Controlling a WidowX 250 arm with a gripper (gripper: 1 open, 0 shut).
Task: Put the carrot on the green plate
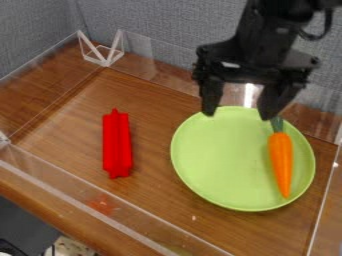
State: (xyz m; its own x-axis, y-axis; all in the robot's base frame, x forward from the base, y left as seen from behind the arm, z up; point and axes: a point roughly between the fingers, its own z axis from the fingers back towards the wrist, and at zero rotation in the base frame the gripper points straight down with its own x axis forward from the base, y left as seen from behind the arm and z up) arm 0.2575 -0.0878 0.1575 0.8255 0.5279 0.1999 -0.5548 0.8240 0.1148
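The orange carrot [281,162] lies on the right part of the lime-green plate [221,165], its dark green stem pointing toward the back. My gripper [246,106] hangs over the plate's far edge, pointing down, jaws wide open with nothing between them. Its right finger [281,100] stands just above the carrot's stem end, and I cannot tell if it touches. The left finger [211,98] is over the plate's back rim.
A red ridged block [118,142] lies on the wooden table [67,110] left of the plate. A clear wire stand [100,47] sits at the back left. Clear low walls [80,195] edge the table.
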